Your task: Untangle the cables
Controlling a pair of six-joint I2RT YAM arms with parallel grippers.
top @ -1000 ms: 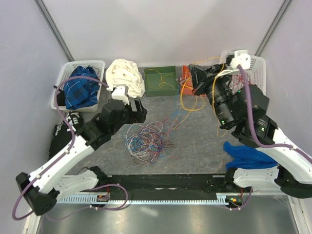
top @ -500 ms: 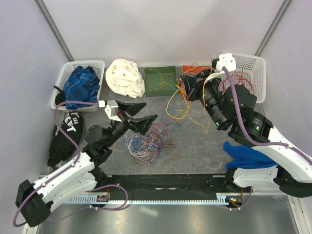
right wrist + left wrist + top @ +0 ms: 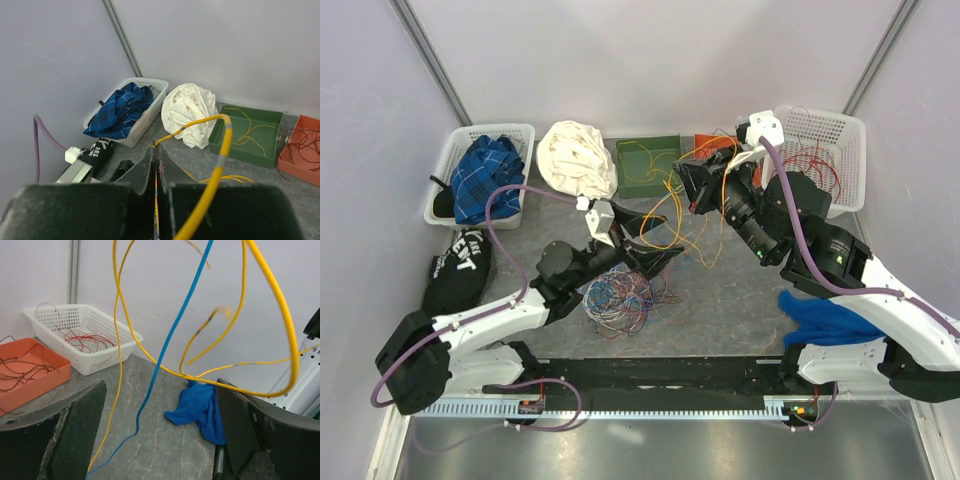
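A yellow cable (image 3: 665, 215) is held pinched in the closed right gripper (image 3: 692, 190), now drawn up beside the green tray (image 3: 650, 165). The left gripper (image 3: 648, 240), jaws wide apart, has been swung in front of that tray, under the hanging loops and above the tangled cables (image 3: 615, 295); a separating second grasp seems prepared.

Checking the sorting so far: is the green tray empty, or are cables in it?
Not empty: the right wrist view shows a few thin yellow cables lying loose inside the green tray.
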